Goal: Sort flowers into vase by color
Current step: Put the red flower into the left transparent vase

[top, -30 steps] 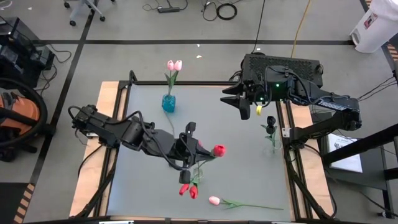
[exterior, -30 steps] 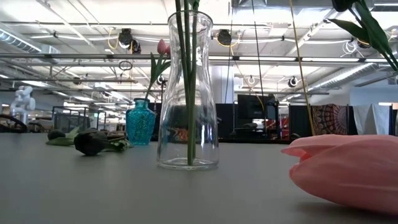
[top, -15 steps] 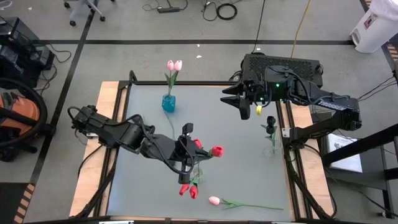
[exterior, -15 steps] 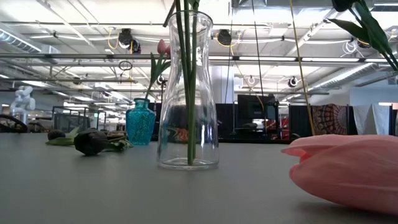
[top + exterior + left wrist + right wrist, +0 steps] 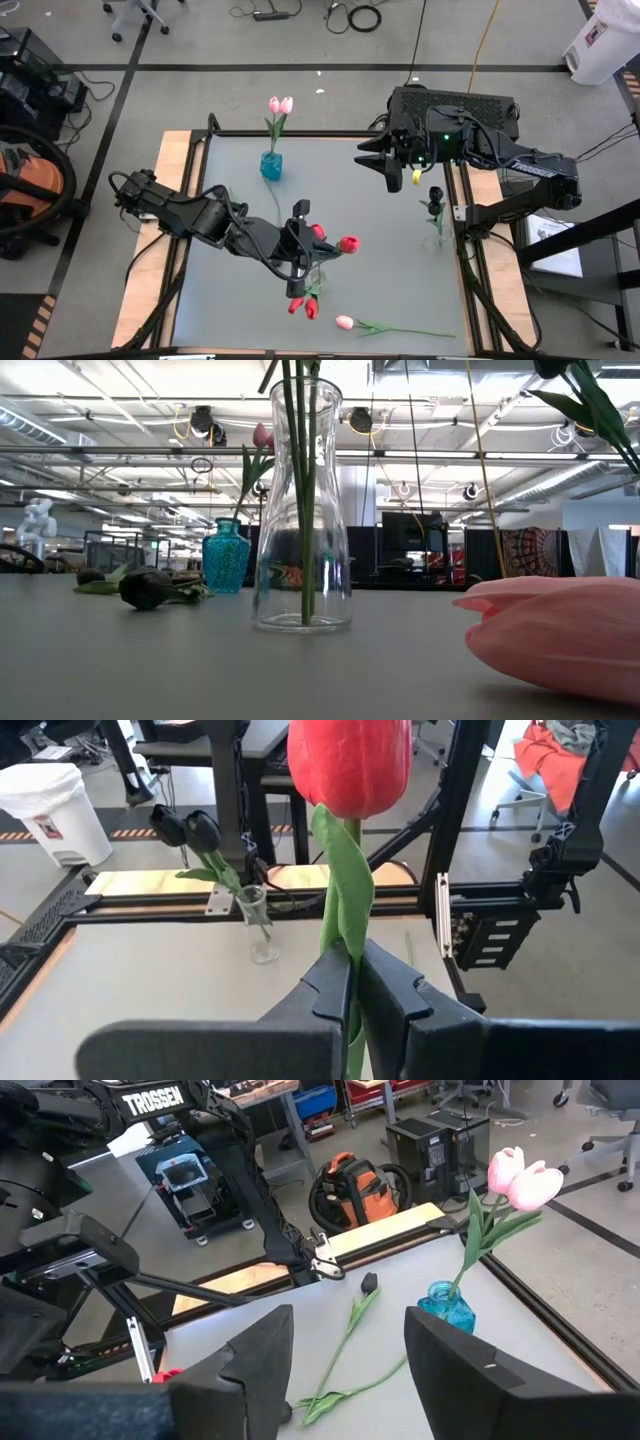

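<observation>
I see left hand (image 5: 355, 985) clenched on stem of red tulip (image 5: 349, 760), bud standing straight above fingertips. Clear vase (image 5: 317, 277) sits directly under left hand, red blooms (image 5: 303, 305) hanging just beyond it toward table's near edge. Loose pink tulip (image 5: 345, 322) lies on table near those blooms. Right hand (image 5: 345, 1365) released, holding nothing, parked at far right corner; blue vase (image 5: 449, 1306) with pink tulips (image 5: 522, 1178) ahead of it, black tulips (image 5: 435, 197) in small vase just beside.
</observation>
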Motion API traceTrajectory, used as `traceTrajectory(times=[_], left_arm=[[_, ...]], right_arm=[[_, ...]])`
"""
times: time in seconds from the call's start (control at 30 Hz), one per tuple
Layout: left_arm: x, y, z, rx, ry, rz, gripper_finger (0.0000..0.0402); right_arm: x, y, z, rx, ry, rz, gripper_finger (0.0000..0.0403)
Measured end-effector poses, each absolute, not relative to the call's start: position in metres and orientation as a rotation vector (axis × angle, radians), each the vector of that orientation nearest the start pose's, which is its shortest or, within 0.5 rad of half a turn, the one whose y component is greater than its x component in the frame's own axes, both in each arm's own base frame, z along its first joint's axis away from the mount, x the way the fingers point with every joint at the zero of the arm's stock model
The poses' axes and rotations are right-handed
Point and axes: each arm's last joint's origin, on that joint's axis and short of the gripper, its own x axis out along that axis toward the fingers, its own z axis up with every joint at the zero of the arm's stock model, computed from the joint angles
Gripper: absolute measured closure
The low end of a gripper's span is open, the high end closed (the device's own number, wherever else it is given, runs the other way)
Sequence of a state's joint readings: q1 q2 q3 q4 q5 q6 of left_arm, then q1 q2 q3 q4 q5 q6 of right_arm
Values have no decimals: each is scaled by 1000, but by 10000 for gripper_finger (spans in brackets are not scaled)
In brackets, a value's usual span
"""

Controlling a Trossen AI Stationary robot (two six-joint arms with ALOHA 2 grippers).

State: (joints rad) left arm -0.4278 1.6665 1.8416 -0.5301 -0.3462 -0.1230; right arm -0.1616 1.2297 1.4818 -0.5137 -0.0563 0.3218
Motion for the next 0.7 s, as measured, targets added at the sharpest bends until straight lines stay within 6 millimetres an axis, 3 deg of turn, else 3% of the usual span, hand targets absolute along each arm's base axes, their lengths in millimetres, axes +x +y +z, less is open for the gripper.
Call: traceTrajectory(times=[0.7], left_arm=[[336,-145,437,27,312,-105,382]], right_arm=[[244,-38,447,347,241,-146,218]])
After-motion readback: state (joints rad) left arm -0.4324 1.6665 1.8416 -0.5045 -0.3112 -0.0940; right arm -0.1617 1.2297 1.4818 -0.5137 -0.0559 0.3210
